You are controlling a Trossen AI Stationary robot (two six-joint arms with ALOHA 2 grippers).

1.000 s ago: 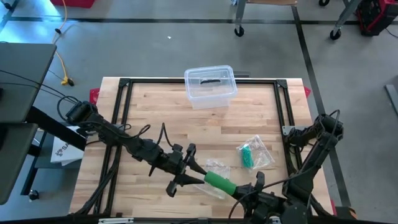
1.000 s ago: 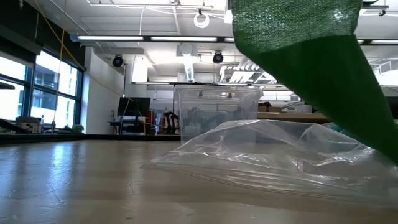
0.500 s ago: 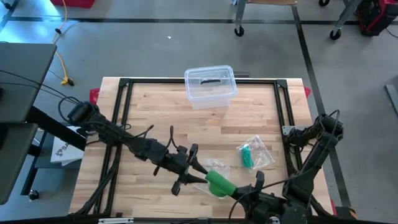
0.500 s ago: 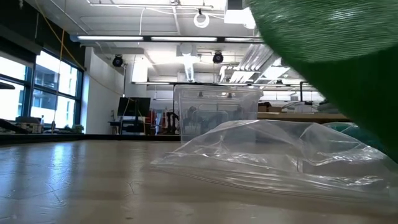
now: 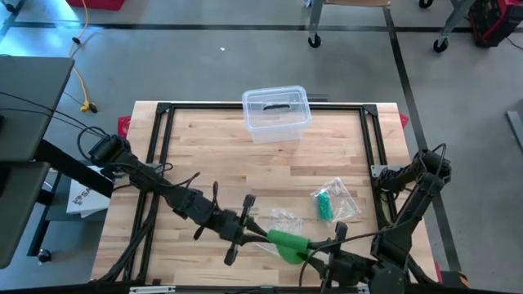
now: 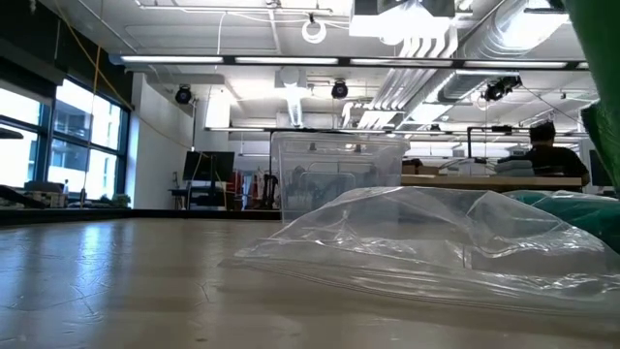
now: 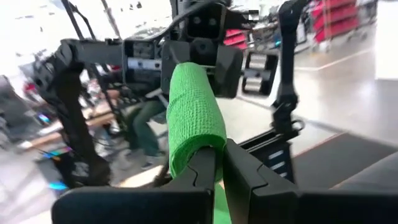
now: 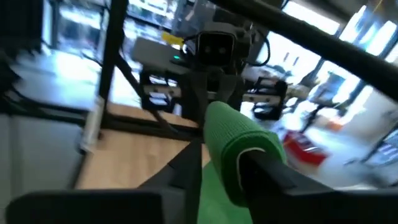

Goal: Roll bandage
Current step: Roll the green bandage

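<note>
- The wooden worktop (image 5: pixel 204 155) lies bare through its middle and left, boxed in by a black frame (image 5: pixel 157 147) along the sides and far edge.
- A clear lidded tub (image 5: pixel 276 113) sits at the far edge; a plastic bag with a green item inside (image 5: pixel 331 202) rests toward the right side.
- An empty clear bag (image 5: pixel 283 220) lies near the front edge, just beside the action.
- The green bandage roll (image 5: pixel 286 242) hangs above the front edge, stretched between both tools.
- The left tool (image 5: pixel 255 234) has its fingers (image 7: pixel 249 180) pinched together on one end of the roll.
- The right tool (image 5: pixel 313 255) meets the other end, fingers (image 8: pixel 267 168) slightly apart around the roll, touching it.
</note>
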